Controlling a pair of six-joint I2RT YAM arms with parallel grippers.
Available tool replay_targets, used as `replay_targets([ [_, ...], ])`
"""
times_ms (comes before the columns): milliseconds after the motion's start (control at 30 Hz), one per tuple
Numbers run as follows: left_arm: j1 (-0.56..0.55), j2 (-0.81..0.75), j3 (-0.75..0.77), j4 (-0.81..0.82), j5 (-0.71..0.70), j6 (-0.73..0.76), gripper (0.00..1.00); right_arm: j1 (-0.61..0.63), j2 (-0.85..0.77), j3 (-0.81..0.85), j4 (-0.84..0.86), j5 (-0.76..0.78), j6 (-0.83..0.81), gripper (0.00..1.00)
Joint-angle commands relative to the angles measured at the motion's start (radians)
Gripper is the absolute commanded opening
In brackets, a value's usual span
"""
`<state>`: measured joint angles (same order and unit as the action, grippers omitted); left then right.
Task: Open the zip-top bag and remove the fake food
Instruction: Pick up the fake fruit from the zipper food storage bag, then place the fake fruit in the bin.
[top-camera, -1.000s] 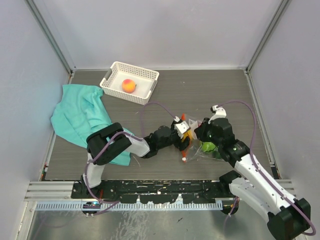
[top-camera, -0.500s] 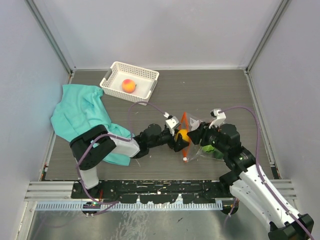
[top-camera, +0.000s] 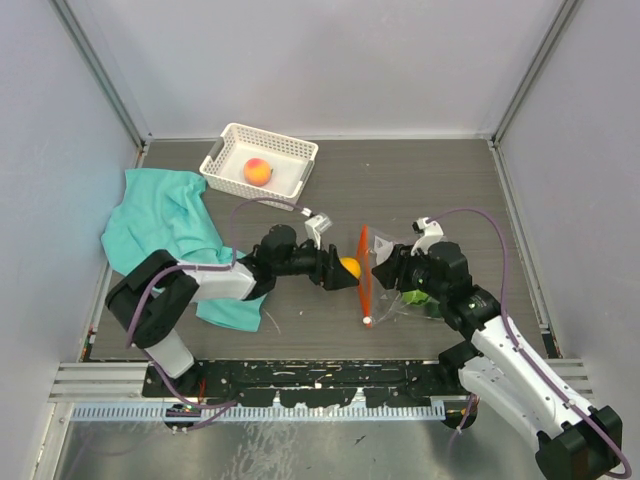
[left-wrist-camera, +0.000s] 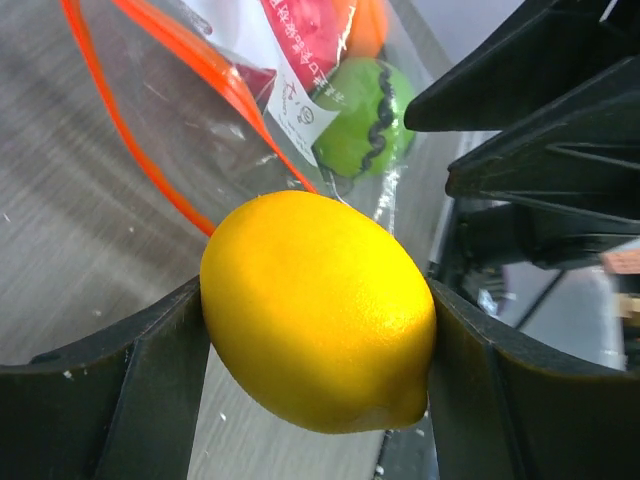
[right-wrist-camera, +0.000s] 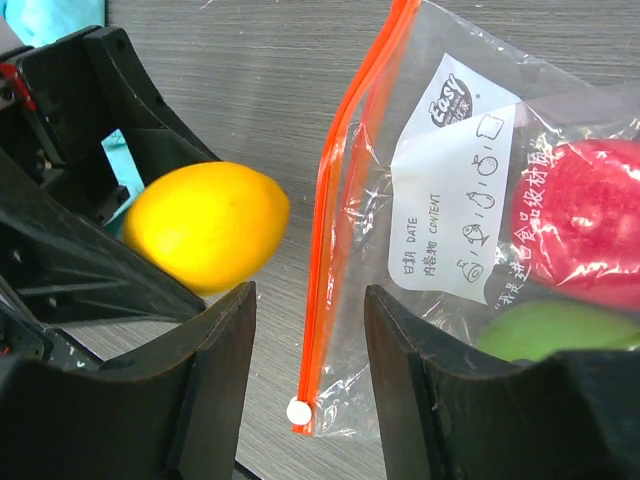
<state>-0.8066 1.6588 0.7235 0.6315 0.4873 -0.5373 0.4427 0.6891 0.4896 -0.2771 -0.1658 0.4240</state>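
The zip-top bag (top-camera: 402, 283) lies on the table right of centre, its orange-red zipper strip (top-camera: 365, 277) facing left. My left gripper (top-camera: 338, 270) is shut on a yellow lemon (top-camera: 349, 267) of the fake food, just left of the strip and outside the bag. In the left wrist view the lemon (left-wrist-camera: 320, 310) fills the gap between both fingers. My right gripper (top-camera: 386, 268) stands open astride the zipper strip (right-wrist-camera: 345, 200), its fingers (right-wrist-camera: 215, 360) clear of the strip on both sides. Red (right-wrist-camera: 590, 220) and green (right-wrist-camera: 550, 330) fruits stay inside the bag (right-wrist-camera: 450, 200).
A white slotted basket (top-camera: 290, 143) at the back left holds a peach-coloured fruit (top-camera: 257, 171). A teal cloth (top-camera: 165, 225) is crumpled at the left, partly under my left arm. Grey walls enclose the table on three sides.
My left gripper has drawn back to the left, carrying the lemon out past the zipper strip. My right gripper has opened and let go of the bag's edge.
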Motion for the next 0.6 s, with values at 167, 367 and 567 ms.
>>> replay_targets([
  [167,0.179,-0.046,-0.043,0.041,0.401,-0.343,0.12,-0.004,0.004,0.016,0.067,0.014,-0.013,0.53],
  [367,0.283,-0.182,-0.029,-0.352,0.393,-0.167,0.12,-0.004,0.005,0.007,0.068,0.018,-0.020,0.54],
  [567,0.365,-0.321,0.081,-0.871,0.152,0.095,0.12,-0.003,0.018,-0.003,0.085,0.010,-0.017,0.54],
])
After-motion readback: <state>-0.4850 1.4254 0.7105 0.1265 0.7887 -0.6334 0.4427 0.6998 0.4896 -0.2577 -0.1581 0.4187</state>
